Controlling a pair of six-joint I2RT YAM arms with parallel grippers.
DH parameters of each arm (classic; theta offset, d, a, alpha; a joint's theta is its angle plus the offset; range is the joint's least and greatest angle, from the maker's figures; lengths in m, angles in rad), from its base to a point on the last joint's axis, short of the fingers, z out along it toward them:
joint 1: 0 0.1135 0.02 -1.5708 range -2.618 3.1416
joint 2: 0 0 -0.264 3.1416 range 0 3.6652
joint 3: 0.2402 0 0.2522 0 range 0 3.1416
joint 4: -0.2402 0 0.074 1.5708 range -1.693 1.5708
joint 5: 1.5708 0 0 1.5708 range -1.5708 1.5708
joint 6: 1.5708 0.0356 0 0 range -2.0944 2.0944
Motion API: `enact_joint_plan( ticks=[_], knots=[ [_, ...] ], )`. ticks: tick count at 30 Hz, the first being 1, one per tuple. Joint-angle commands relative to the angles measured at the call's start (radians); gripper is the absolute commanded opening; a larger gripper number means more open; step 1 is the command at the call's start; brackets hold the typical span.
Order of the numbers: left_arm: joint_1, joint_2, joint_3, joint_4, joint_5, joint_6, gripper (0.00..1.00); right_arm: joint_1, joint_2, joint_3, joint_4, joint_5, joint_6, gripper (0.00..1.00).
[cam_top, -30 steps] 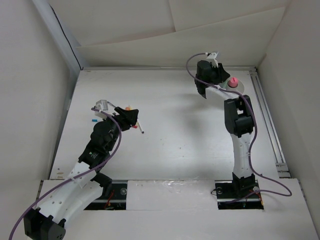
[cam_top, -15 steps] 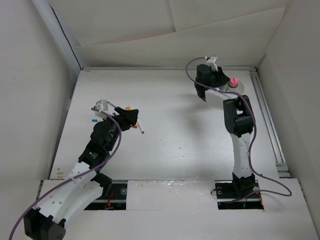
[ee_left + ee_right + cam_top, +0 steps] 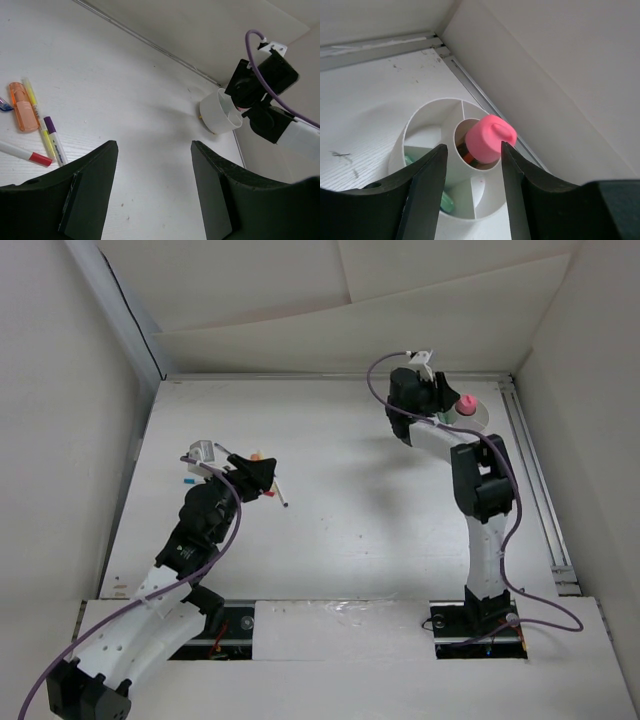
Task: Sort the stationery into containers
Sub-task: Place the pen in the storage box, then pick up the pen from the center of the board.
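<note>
The white divided cup (image 3: 427,112) stands in the far right corner, also in the top view (image 3: 478,414) and the left wrist view (image 3: 220,112). A pink-capped tube (image 3: 489,137) stands upright in its middle compartment, and something green (image 3: 445,201) lies in an outer one. My right gripper (image 3: 473,146) hangs over the cup, open, its fingers either side of the pink cap without touching it. My left gripper (image 3: 153,147) is open and empty above bare table. To its left lie an orange highlighter (image 3: 25,106), a yellow pen (image 3: 41,125), a purple-capped marker (image 3: 55,142) and a red-tipped white pen (image 3: 25,154).
White walls close in the table on the left, back and right. A metal rail (image 3: 535,480) runs along the right edge past the cup. A blue piece (image 3: 4,103) lies at the left edge of the left wrist view.
My right gripper has shifted a little near the pink-capped tube, which still stands in the cup's middle compartment. The left arm has not moved.
</note>
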Motion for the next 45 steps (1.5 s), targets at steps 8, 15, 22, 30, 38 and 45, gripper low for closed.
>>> enact_joint_plan(
  ticks=[8,15,22,30,38,45],
  knots=[
    [0.004,-0.043,0.000,0.020,-0.028,-0.004,0.57,0.222,-0.224,0.000,-0.326,-0.265,0.259,0.33],
    [0.004,-0.052,0.009,-0.025,-0.109,-0.004,0.57,0.350,-0.223,0.013,-0.506,-0.950,0.457,0.00],
    [0.004,-0.072,0.020,-0.101,-0.246,-0.027,0.55,0.471,-0.054,0.117,-0.506,-1.195,0.534,0.09],
    [0.004,-0.282,-0.021,-0.134,-0.347,-0.074,0.48,0.562,0.115,0.309,-0.534,-1.281,0.564,0.47],
    [0.004,-0.364,-0.054,-0.125,-0.347,-0.074,0.48,0.603,0.296,0.603,-0.690,-1.176,0.584,0.38],
    [0.004,-0.318,-0.043,-0.125,-0.317,-0.065,0.48,0.612,0.353,0.678,-0.744,-1.066,0.594,0.34]
  ],
)
